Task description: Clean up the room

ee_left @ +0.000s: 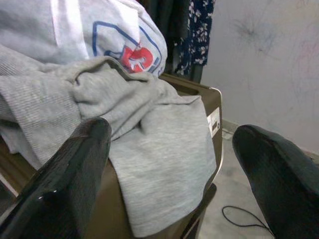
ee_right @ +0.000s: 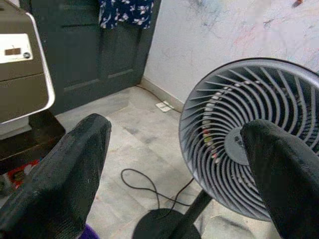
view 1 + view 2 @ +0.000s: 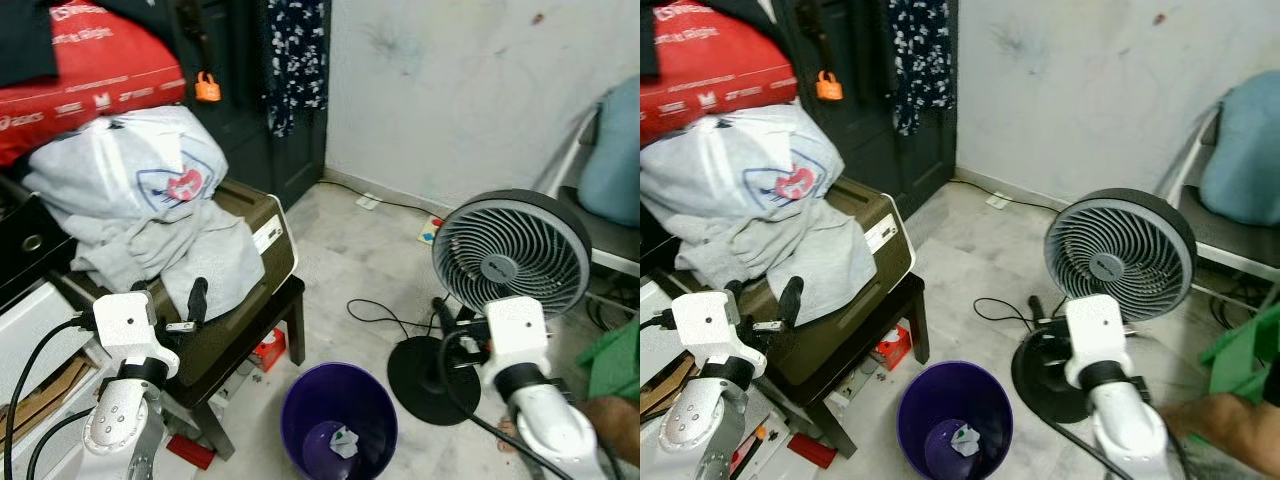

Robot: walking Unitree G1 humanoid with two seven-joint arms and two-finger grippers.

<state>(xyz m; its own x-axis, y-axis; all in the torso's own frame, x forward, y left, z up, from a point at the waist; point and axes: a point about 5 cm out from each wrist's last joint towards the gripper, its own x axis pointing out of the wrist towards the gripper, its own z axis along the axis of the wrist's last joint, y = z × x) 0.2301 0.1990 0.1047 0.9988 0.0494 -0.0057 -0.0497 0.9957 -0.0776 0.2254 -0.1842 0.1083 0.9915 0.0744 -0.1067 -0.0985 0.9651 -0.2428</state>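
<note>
Grey-white wall (image 3: 470, 90) and pale tiled floor (image 3: 340, 260) bound the scene. At the robot's left, a dark wooden bench (image 3: 255, 335) carries a brown box-shaped machine (image 3: 262, 240), its long axis running from near the left arm toward the dark door (image 3: 240, 110). Draped over the machine lies a heap of grey clothing (image 3: 160, 215); a white garment with a red-and-blue emblem (image 3: 175, 180) sits on top, and one grey fold hangs down the machine's front face. A red bag (image 3: 95, 70) rests behind the heap. At the right stands a grey floor fan (image 3: 510, 250) on a black round base, upright, grille facing the camera. Between bench and fan, a purple bin (image 3: 338, 420) stands open-mouthed on the floor, a crumpled scrap (image 3: 344, 441) at its bottom. Left tool (image 1: 169, 174): fingers spread apart, released, just before the hanging grey fold. Right tool (image 2: 174, 164): fingers likewise parted, empty, aimed at the fan.
</note>
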